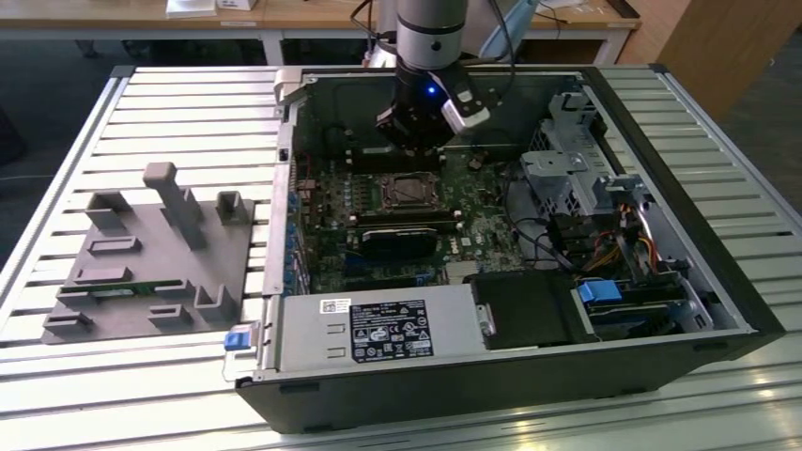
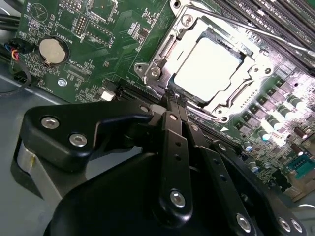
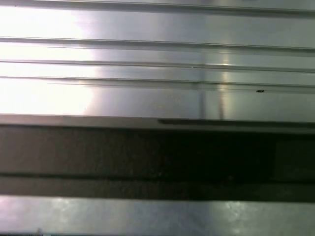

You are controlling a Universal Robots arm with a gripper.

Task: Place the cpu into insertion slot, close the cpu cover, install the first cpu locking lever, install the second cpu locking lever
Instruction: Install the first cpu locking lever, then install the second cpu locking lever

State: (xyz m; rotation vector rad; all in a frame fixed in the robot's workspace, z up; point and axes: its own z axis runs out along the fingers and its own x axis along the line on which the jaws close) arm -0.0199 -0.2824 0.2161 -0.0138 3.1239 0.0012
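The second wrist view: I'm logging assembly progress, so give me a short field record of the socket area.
chip: pale silver square cpu lies in the insertion slot
cover: dull-metal cpu cover lies closed around the chip
gripper: black gripper, fingers together, tips at the cover's edge
holding: nothing
board: green circuit board with a round coin battery

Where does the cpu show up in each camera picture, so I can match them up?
Exterior view: the cpu sits mid-board inside the open computer case, just below the gripper.
Second wrist view: the cpu is the pale square inside the metal cpu cover, just past the closed fingertips of the gripper.
First wrist view: I can't find it.
Shared landmark: the green circuit board.
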